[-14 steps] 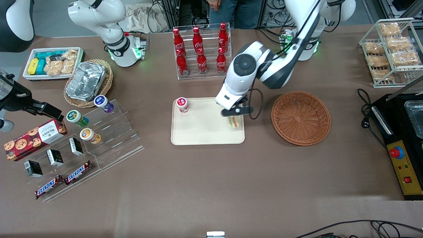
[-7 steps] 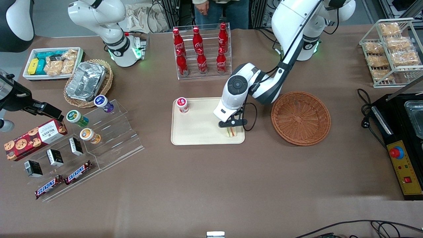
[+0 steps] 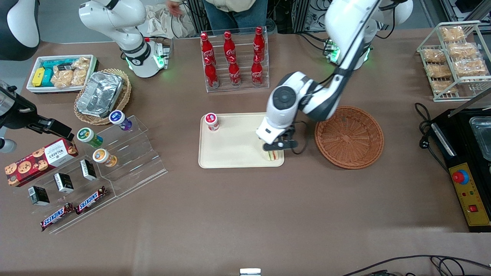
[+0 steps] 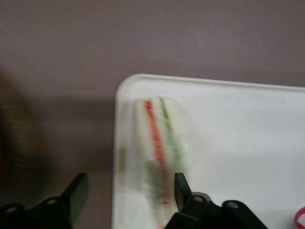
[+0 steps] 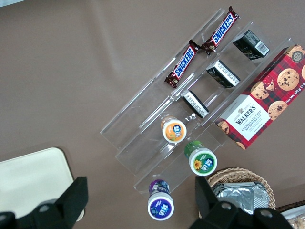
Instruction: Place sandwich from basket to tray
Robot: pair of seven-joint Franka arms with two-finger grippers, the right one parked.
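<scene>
The sandwich (image 3: 273, 155) stands on edge in the corner of the cream tray (image 3: 230, 149) nearest the front camera and closest to the basket. In the left wrist view the sandwich (image 4: 162, 148) shows white bread with red and green layers, on the tray (image 4: 238, 143) near its rounded corner. My gripper (image 3: 274, 150) hovers just over it, open. Its gripper (image 4: 128, 191) fingers straddle the wedge: one finger (image 4: 180, 186) is close beside the bread, the other is well apart over the brown table. The round reddish-brown basket (image 3: 349, 137) beside the tray holds nothing.
A small red-lidded cup (image 3: 211, 122) stands on the tray's corner farthest from the sandwich. A clear rack of red cola bottles (image 3: 234, 57) is farther from the front camera than the tray. A stepped acrylic display (image 3: 126, 153) lies toward the parked arm's end.
The gripper came down with the sandwich to the tray's near corner, shifted slightly toward the basket, and its fingers have opened. The sandwich now rests on the tray.
</scene>
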